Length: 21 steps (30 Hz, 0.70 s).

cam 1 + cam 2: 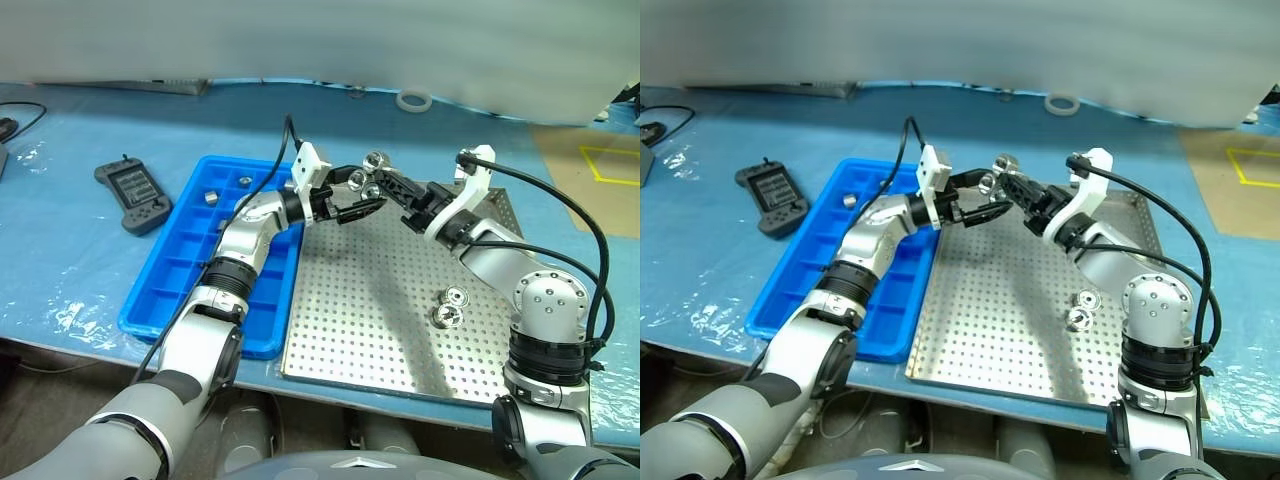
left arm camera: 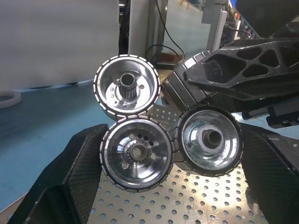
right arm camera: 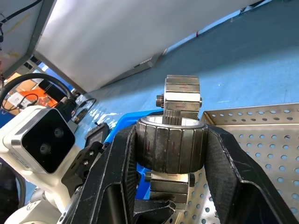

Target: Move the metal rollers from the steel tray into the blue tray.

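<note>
Cluster of four joined metal rollers (image 2: 135, 154) held above steel tray (image 1: 400, 340), partly hidden by fingers. Right end effector (image 3: 170, 154) gripping one roller; left end effector (image 1: 352, 200) spread wide around cluster, contact unclear. Two rollers (image 1: 450, 308) in steel tray, two (image 1: 226, 189) in blue tray (image 1: 165, 290).

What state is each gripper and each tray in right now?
left gripper: open, clustered rollers between its fingers.
right gripper: shut on one roller.
steel tray: two loose rollers lying on it.
blue tray: two placed rollers in far compartments.
</note>
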Each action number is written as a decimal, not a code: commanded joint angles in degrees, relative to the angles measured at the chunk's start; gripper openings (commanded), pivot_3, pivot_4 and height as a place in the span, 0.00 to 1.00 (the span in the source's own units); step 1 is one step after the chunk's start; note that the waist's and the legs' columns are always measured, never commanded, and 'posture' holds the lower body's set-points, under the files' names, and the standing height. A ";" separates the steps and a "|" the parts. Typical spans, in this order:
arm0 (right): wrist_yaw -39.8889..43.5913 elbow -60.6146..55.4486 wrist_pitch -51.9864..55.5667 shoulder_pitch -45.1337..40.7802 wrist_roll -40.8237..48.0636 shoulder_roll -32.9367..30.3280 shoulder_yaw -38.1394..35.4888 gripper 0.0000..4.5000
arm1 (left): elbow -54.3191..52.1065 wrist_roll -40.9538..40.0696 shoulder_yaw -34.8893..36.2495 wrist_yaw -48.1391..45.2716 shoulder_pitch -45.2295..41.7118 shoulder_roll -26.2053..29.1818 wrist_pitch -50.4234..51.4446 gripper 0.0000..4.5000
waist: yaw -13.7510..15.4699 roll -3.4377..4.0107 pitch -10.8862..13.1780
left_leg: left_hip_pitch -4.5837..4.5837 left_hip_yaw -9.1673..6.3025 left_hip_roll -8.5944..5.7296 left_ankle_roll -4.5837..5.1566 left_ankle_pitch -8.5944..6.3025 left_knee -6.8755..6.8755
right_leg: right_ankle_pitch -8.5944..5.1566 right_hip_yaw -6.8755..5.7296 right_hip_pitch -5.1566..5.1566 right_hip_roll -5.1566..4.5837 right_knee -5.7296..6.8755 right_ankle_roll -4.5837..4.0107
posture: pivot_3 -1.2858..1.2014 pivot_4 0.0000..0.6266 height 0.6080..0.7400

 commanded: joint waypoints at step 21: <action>0.27 -5.28 -1.53 7.39 -3.14 -4.68 -4.48 0.38 | -1.79 -8.93 8.10 -4.99 -4.12 12.13 12.19 0.89 | 0.25 -0.11 0.06 | -0.08 0.11 -0.04 -0.05 0.02 -0.02 | 0.00 0.15 -0.12 0.02 -0.01 0.00 | 0.39 0.24 1.00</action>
